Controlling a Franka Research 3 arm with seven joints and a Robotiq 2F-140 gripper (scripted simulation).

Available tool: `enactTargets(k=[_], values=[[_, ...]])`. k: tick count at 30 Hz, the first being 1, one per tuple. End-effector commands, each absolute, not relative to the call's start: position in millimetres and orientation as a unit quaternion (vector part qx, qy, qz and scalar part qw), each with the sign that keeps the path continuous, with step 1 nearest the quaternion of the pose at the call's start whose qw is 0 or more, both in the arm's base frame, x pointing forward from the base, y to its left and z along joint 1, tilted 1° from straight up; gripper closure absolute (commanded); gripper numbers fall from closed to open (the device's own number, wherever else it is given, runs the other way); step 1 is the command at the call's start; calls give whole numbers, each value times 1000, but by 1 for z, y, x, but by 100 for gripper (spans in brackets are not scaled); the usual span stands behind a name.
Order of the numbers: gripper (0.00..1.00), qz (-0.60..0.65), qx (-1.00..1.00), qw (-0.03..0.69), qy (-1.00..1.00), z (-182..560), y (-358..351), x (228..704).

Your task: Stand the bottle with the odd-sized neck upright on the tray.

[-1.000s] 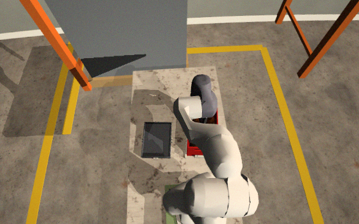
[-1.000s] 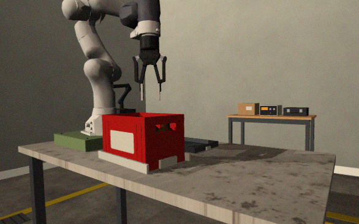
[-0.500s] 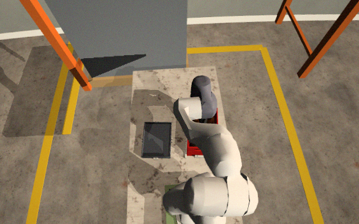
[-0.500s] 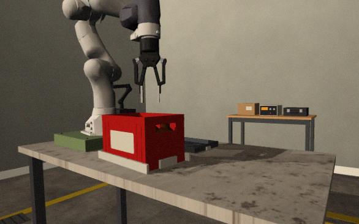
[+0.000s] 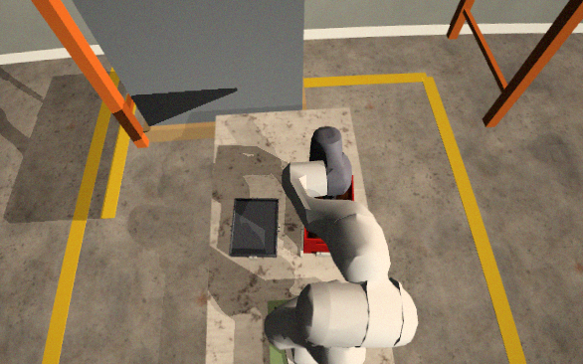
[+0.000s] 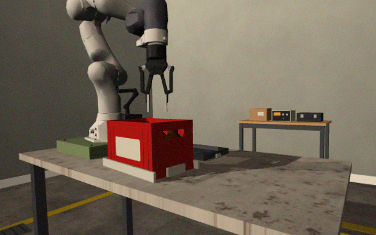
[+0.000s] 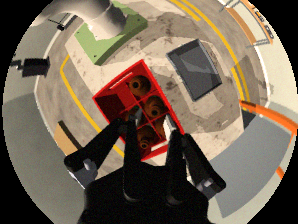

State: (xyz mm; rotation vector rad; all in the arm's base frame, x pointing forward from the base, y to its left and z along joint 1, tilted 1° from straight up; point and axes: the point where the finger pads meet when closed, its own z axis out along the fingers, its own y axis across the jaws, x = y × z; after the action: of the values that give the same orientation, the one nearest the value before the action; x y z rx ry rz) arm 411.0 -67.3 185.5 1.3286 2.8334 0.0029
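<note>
A red crate [image 6: 150, 146] stands on a pale base at the near left of the table. In the wrist view the crate [image 7: 136, 107] shows brown bottle tops [image 7: 154, 106] in its cells; their necks are too small to compare. My gripper [image 6: 156, 107] hangs partly open and empty, fingertips a little above the crate's top rim. It also shows in the wrist view [image 7: 152, 143], over the crate's near end. The dark tray [image 5: 254, 227] lies flat on the table beside the crate, and shows in the wrist view [image 7: 194, 71]. In the overhead view the arm hides most of the crate [image 5: 316, 239].
A green block [image 6: 81, 147] holds the arm's base behind the crate. A side table [image 6: 283, 126] with boxes stands far to the right. Orange frame posts [image 5: 93, 70] and a grey panel [image 5: 192, 55] stand behind the table.
</note>
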Motion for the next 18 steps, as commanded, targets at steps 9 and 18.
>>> enactTargets(k=[9,18], values=[[56,3,424,9,906,174,-66,414],[56,3,424,9,906,167,-66,414]])
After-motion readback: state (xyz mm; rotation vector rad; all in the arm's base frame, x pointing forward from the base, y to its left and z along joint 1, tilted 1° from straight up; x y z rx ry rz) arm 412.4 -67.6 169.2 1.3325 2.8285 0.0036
